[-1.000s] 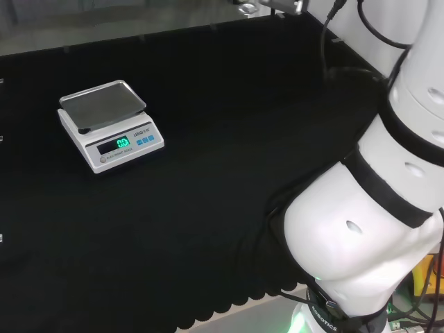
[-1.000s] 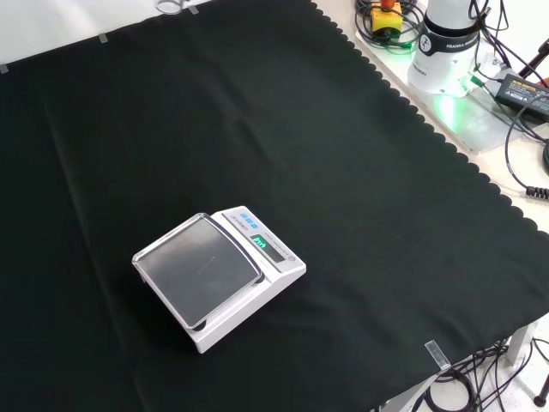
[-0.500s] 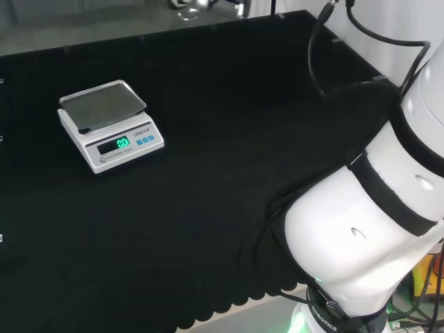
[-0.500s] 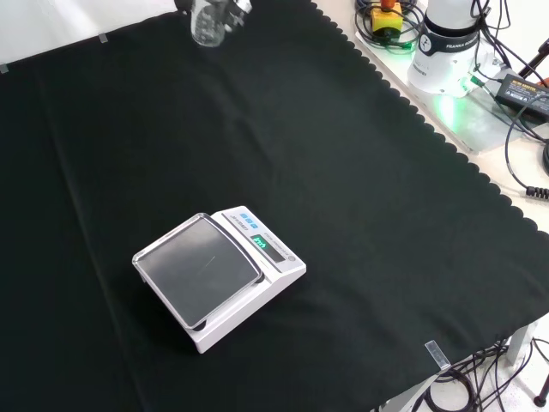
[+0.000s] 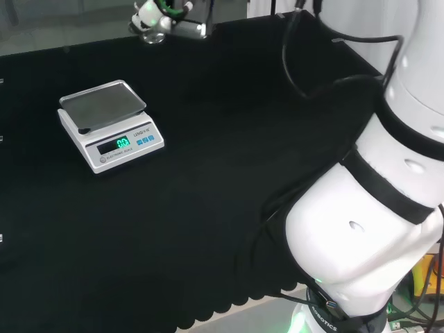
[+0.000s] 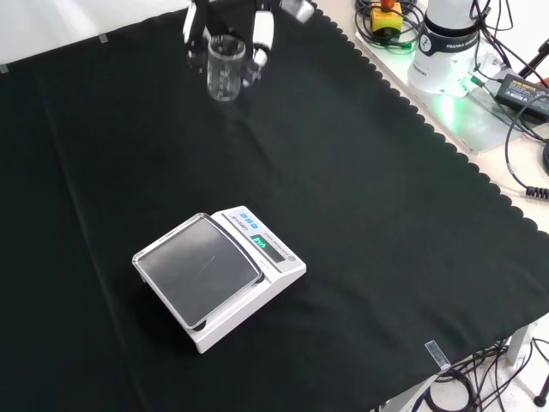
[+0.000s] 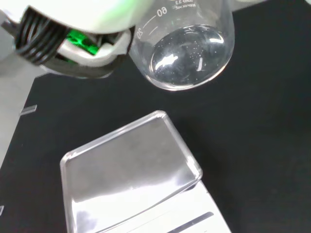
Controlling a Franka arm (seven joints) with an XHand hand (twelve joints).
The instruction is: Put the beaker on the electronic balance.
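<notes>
Front view has the hand [image 6: 225,21] coming in at the top edge, its black and white fingers [image 6: 262,39] curled down on either side of a clear glass beaker [image 6: 225,69], which hangs upright between them above the cloth. From the wrist, the beaker's round base [image 7: 188,56] sits close under a blurred white part of the hand [image 7: 87,19], with printed graduation marks on its wall; it looks empty. In the head view the hand [image 5: 161,14] is at the far top edge, above the back of the cloth, and the glass there is too faint to make out.

Black cloth [image 6: 360,215] covers most of the bench, its scalloped hem running along the right side in the front view. Beyond that hem lie the arm's white base [image 6: 446,43] with a green glow, a yellow box with a red button [image 6: 383,17], a black power brick [image 6: 523,86] and loose cables. In the head view the arm's large white links [image 5: 374,208] stand at the right.

The electronic balance [image 6: 219,276] stands on the cloth well apart from the hand, lower in the front view, and nearer the camera and a little left of the hand in the head view. Its square metal pan [image 6: 197,268] is bare and its display glows green. In the wrist view the pan [image 7: 129,167] lies below the beaker's base, with open cloth between them.
</notes>
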